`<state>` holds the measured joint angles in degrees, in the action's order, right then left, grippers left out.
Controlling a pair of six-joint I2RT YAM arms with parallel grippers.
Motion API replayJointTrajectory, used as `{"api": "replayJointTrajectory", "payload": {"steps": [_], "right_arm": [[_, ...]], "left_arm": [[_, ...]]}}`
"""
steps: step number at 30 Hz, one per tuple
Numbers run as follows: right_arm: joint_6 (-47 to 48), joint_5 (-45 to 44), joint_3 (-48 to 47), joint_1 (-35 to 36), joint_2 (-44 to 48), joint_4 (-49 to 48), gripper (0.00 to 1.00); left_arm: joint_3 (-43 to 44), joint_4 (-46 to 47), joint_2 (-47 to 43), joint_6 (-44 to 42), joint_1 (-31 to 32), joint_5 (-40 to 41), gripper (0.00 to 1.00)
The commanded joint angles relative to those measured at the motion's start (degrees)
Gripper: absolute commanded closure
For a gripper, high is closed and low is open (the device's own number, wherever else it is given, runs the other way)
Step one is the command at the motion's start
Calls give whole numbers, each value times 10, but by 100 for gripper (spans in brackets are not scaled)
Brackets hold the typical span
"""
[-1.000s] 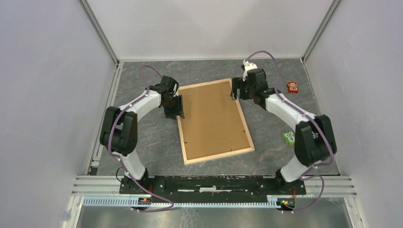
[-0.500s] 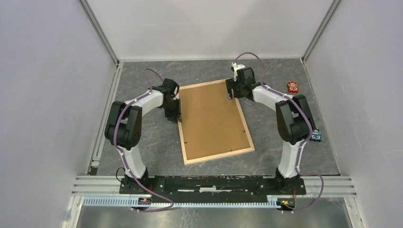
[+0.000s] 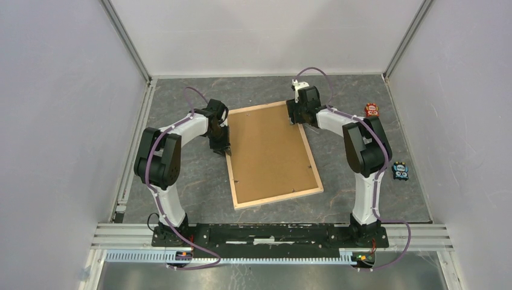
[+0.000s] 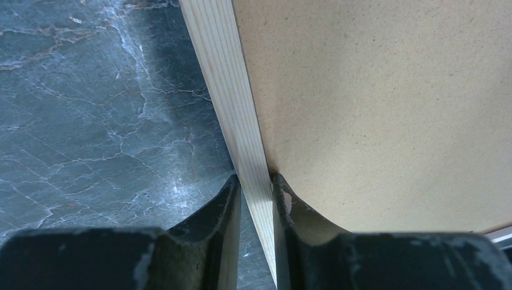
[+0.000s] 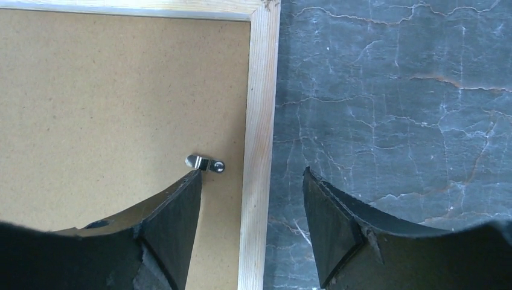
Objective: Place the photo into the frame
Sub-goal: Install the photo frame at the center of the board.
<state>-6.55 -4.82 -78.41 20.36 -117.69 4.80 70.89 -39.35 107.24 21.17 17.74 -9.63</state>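
Frame (image 4: 232,109): back upward, left rail pinched by left gripper (image 4: 256,181). Right gripper (image 5: 251,175): spread, straddling right rail, turn-clip (image 5: 204,162) just inside its left finger (photo unseen). Advice: close squarely on rail, avoiding clip.

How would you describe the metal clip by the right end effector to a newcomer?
Find the pale wooden frame on the table, brown backing board up. Near its far right corner the right end effector straddles the rail. The clip is the small shiny tab on the board just inside that rail, the only bright metal there.
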Motion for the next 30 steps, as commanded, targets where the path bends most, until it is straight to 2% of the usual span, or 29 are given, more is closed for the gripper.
{"api": "replayJointTrajectory", "payload": {"steps": [1,10,19,26,30], "right_arm": [[4,-23,-30,3,-24,-13,33],[-16,-37,-50,3,-48,-5,35],[-50,-50,-59,5,-49,40,44],[-84,-50,-97,7,-61,94,56],[-101,-47,-117,7,-71,113,70]], "left_arm": [[11,14,18,-19,5,7,80],[9,13,21,-19,5,4,80],[11,13,23,-16,5,-2,81],[11,13,24,-13,5,-1,82],[13,13,24,-13,5,-5,82]]}}
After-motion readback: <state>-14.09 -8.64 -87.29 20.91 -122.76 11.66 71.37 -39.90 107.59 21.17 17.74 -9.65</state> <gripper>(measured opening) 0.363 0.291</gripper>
